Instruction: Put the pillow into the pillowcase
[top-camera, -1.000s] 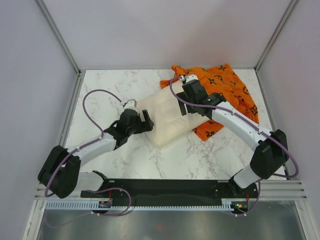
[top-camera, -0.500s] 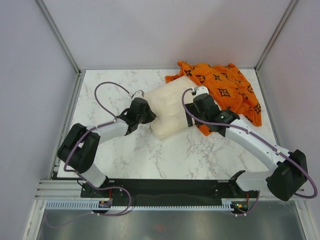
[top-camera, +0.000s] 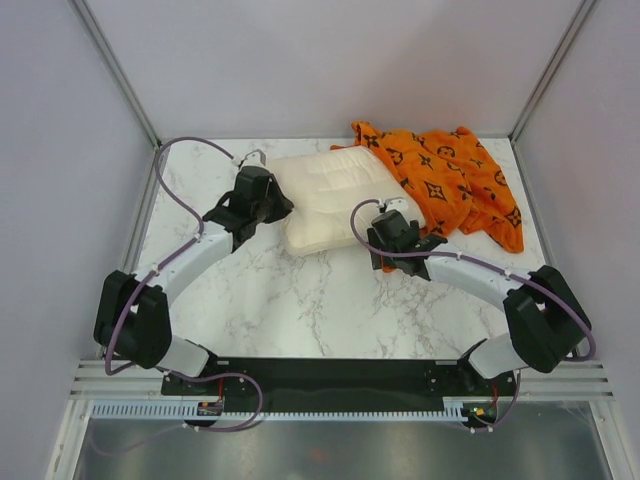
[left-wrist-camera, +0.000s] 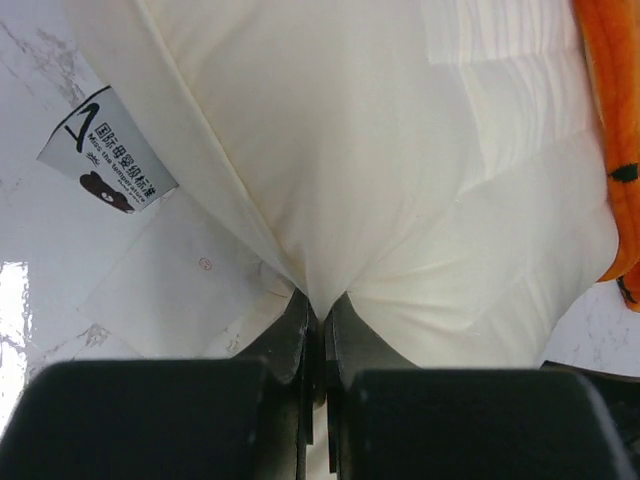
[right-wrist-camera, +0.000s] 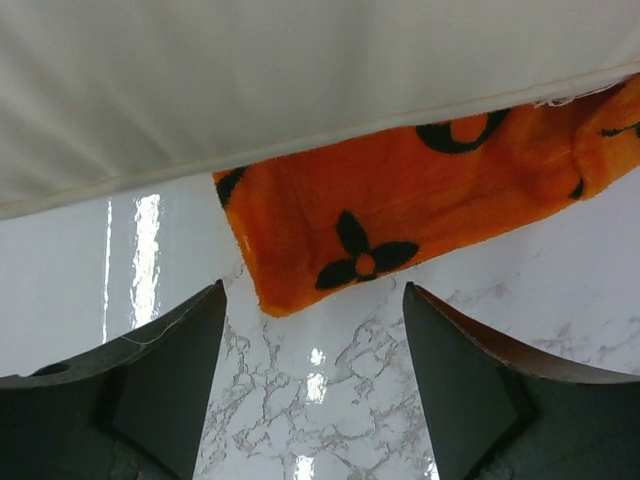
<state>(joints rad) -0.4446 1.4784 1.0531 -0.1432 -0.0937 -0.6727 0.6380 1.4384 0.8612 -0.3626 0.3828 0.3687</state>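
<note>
Moved since half a second ago: the pillow (top-camera: 335, 190) sits farther toward 12 o'clock on the table (top-camera: 300, 300), and it has turned so that its length now runs from about 10 to 2 o'clock. The left gripper (top-camera: 272, 200) has gone out with it. A second ago its jaws stood wide, and now they are pinched tight on a fold of the pillow's 9 o'clock end. The left wrist view shows the cream cloth (left-wrist-camera: 330, 150) gathered into a peak where the left gripper (left-wrist-camera: 318, 310) nips it.

The pillowcase (top-camera: 450, 185) lies crumpled at 1 to 2 o'clock. Its orange plush touches the pillow's far right end and lies under the corner there. Whether that end is inside the case's mouth cannot be told. Most of the pillow is plainly outside it.

The right gripper (top-camera: 392, 225) has drawn back toward 6 o'clock. It hangs just beside the pillow's near edge with its jaws spread, holding nothing. In the right wrist view, between the fingers of the right gripper (right-wrist-camera: 312, 300), a flap of the pillowcase (right-wrist-camera: 400, 220) pokes out from under the pillow's seam (right-wrist-camera: 300, 80) onto the marble (right-wrist-camera: 320, 400).

A printed label (left-wrist-camera: 105, 150) sticks out from the pillow's side at about 10 o'clock in the left wrist view. A strip of pillowcase (left-wrist-camera: 610, 120) shows at 3 o'clock.
</note>
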